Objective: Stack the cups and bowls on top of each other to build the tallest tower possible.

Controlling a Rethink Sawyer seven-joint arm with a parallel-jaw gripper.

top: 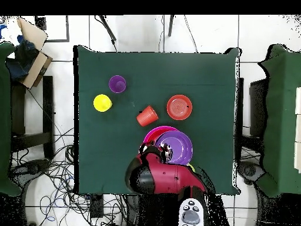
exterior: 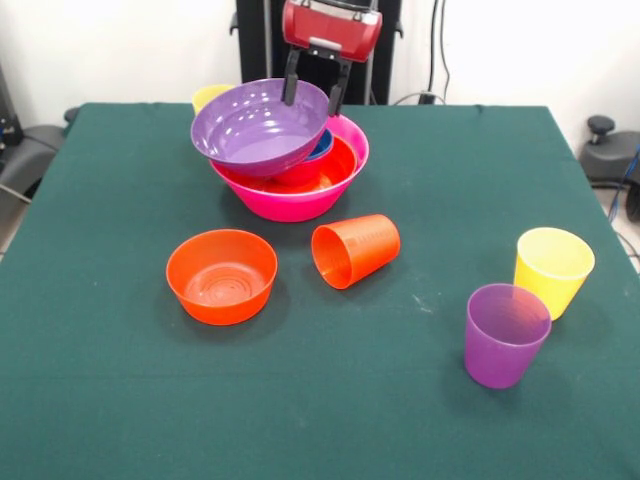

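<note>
Green cloth covers the table, and white wall and floor tiles show beyond its edges. On it I count four cups and, as far as I can see, five bowls.

Cups first: one purple cup and one yellow cup stand upright, mouths up, just beside each other on one side of the table. One orange cup lies on its side near the middle. A second yellow cup peeks out behind the tower, mostly hidden.

Bowls: one orange bowl sits alone, upright, near the lying cup but apart from it. The tower holds the rest: the pink bowl at the base, a wide orange bowl nested in it, a sliver of blue bowl above that, and the purple bowl on top, tilted and hanging out over the pink rim. (A sixth bowl may be buried in the stack; I cannot tell.)

My gripper is at the purple bowl's far rim, one finger inside it and one outside, open around the wall. From overhead, my arm covers part of the tower.
</note>
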